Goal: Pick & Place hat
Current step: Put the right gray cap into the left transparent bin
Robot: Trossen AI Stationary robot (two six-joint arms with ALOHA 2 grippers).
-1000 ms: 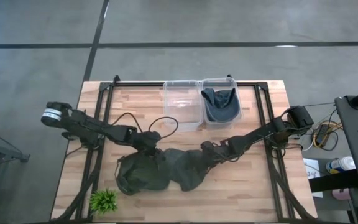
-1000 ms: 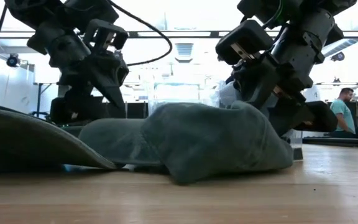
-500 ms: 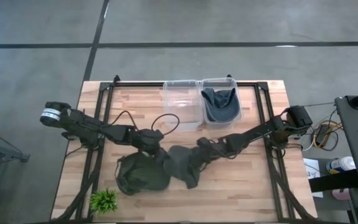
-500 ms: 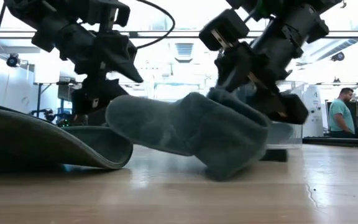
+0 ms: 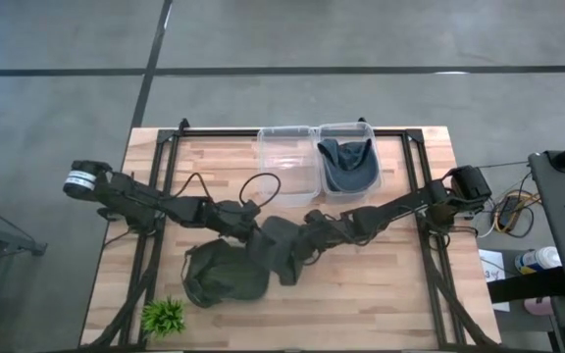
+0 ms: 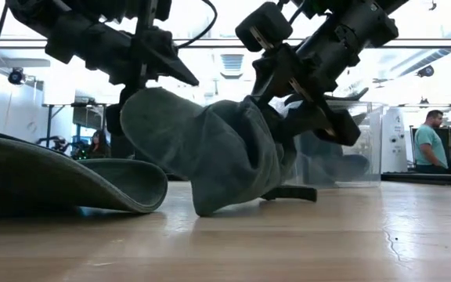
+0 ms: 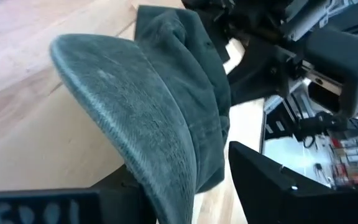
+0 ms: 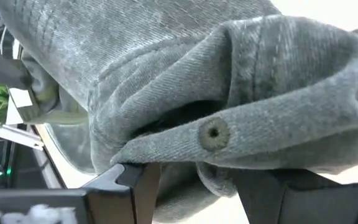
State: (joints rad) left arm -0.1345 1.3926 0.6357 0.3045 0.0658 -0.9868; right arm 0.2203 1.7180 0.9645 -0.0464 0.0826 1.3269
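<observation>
Grey-green denim hat (image 5: 281, 250) is held off the wooden table (image 5: 381, 284) near its middle, carried by the right arm alone. From above, the left gripper (image 5: 253, 231) and right gripper (image 5: 309, 227) meet over the cloth, but the right one's hold is hidden there. The low view supplies it: the hat (image 6: 210, 153) hangs with only its lowest fold near the boards, both grippers at its upper edge. The left wrist view shows the brim (image 7: 135, 118) passing between that arm's fingers (image 7: 272, 180), not yet closed on it. The right wrist view shows the crown, with a small eyelet (image 8: 214, 134), pinched between that arm's fingers (image 8: 135, 180). The overhead view shows a second hat (image 5: 226, 275) lying flat just beside, two clear bins (image 5: 287, 157) at the far edge with another hat (image 5: 348, 165) in the right one, and a small green plant (image 5: 163, 316). People (image 6: 431, 141) stand behind, seen low only.
</observation>
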